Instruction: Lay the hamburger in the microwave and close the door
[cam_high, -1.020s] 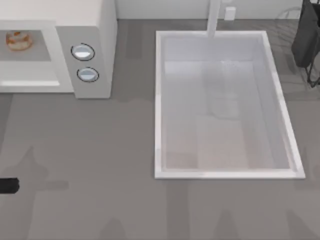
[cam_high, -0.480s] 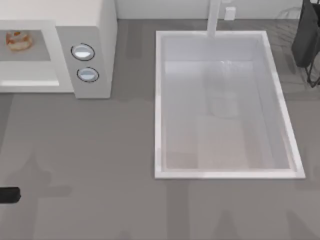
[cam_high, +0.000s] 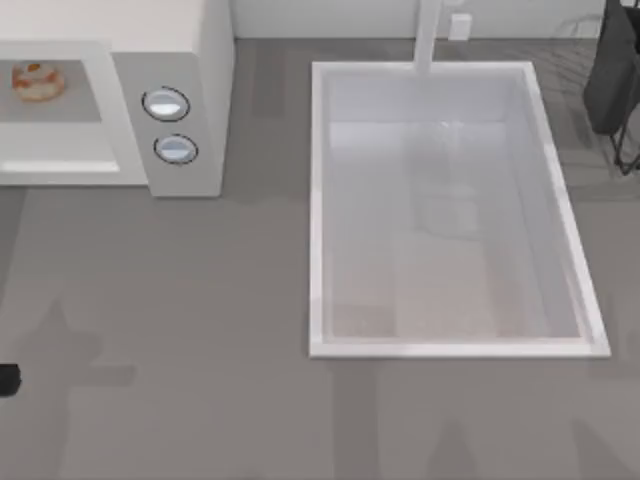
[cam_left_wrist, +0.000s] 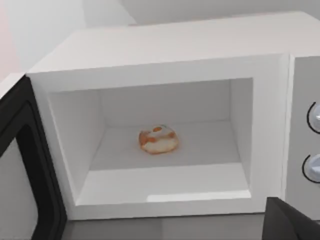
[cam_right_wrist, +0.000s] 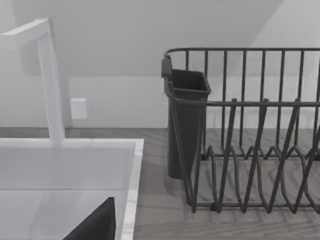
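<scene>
Your hamburger (cam_left_wrist: 158, 139) already sits on the floor of the microwave (cam_high: 205, 90) cavity, near the middle and clear of the walls; from above you can see it at the upper left of the frame (cam_high: 38, 82), left of the two knobs (cam_high: 166, 104). So the first half of the job looks done.

What remains is the door (cam_left_wrist: 22, 165). In the left wrist view it stands swung wide at the lower left of the picture, its dark inner frame facing you, and the cavity is fully exposed.

Your left claw (cam_high: 8, 379) is just a dark tip at the lower left edge of the top view, on the counter (cam_high: 200, 330) side well below the microwave; you cannot tell whether its fingers are apart or together. A dark piece of it shows at the lower right of its wrist view. You will need it at the door's outer face to push it closed.

Your right arm is parked, facing the sink (cam_right_wrist: 135, 165) and dish rack (cam_right_wrist: 250, 130).
</scene>
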